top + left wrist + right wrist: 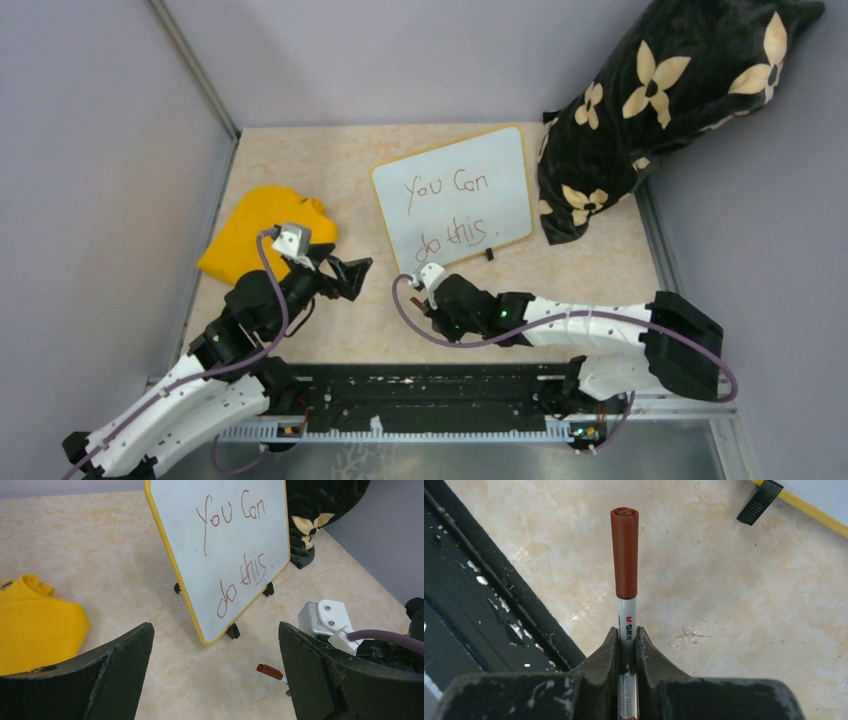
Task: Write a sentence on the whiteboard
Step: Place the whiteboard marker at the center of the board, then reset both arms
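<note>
Lab cell: grey partition walls (90,150), mounting rail (430,400)

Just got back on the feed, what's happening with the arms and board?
The whiteboard already carries the sentence "You Can do this". The right gripper is shut on a marker with its brown cap on, in front of the board. The left gripper is open and empty, near the yellow cloth.

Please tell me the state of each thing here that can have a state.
whiteboard: propped tilted on its feet, written on.
sentence: reads "You Can do this".
right gripper: shut on the marker.
marker: cap on.
left gripper: open, empty.
yellow cloth: crumpled.
flowered cushion: slumped beside the whiteboard.
</note>
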`<move>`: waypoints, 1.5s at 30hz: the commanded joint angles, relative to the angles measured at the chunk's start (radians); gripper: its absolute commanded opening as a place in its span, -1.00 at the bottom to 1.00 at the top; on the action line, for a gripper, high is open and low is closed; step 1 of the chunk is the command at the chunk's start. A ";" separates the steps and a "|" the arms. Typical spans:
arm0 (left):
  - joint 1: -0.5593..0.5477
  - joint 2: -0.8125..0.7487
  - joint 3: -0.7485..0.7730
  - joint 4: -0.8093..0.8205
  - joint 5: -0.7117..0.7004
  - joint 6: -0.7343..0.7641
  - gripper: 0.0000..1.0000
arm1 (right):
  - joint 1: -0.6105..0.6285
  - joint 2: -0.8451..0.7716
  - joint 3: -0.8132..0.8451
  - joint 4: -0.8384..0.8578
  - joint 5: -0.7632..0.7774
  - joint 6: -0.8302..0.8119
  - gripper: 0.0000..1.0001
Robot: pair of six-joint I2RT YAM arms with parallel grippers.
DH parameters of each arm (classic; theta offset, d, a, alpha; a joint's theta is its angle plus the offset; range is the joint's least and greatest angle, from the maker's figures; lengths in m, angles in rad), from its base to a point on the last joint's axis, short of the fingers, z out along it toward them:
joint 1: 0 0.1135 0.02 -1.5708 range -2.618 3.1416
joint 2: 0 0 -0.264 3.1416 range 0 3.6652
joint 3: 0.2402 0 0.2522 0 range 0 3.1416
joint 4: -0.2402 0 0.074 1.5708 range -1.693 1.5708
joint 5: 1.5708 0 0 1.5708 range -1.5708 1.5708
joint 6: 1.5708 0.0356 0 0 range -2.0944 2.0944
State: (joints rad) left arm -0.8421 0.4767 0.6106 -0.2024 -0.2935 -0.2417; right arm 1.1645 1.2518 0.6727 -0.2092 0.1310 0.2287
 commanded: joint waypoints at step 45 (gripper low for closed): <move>-0.003 0.158 0.043 -0.054 -0.095 -0.235 0.98 | -0.093 -0.031 0.098 0.037 0.013 0.010 0.83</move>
State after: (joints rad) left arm -0.8421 0.6136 0.6113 -0.2287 -0.3496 -0.4206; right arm 1.0767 1.3109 0.7052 -0.1871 0.1181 0.2451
